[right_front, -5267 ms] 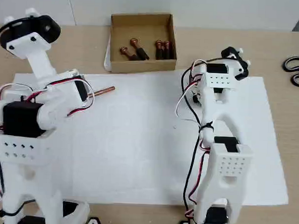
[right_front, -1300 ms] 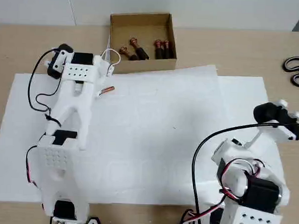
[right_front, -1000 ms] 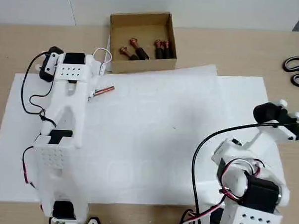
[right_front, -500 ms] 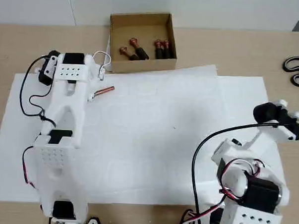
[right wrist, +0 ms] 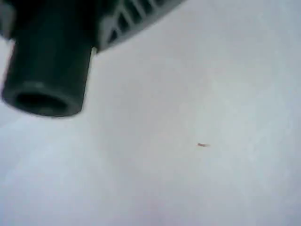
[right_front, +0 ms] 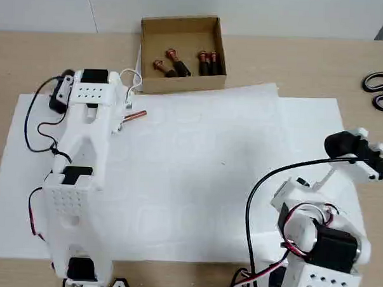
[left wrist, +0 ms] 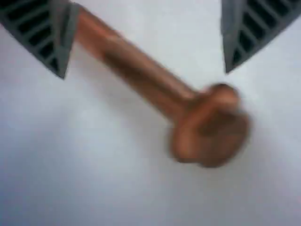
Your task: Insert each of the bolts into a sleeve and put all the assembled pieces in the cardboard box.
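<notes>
A copper bolt (right_front: 135, 116) lies on the white paper (right_front: 202, 182) just in front of the cardboard box (right_front: 181, 83). My left gripper (right_front: 120, 120) hangs over the bolt's head end, open. In the left wrist view the bolt (left wrist: 188, 108) lies between the two grey fingertips (left wrist: 56, 42), its shaft touching one of them and its head pointing away. The right arm (right_front: 321, 235) is folded back at the near right corner. Its gripper (right wrist: 70, 19) is shut on a black sleeve (right wrist: 47, 70), whose open end faces the paper. Several assembled pieces (right_front: 182, 63) lie in the box.
Black scissors (right_front: 381, 88) lie on the wooden table at the far right. The paper's far edge is lifted a little near the box. Wide bare paper stretches between the two arms.
Since the earliest frame the right arm has pulled back from the middle and the left arm has stretched out over the bolt. In the last second the left wrist has only shifted slightly; the bolt stays put.
</notes>
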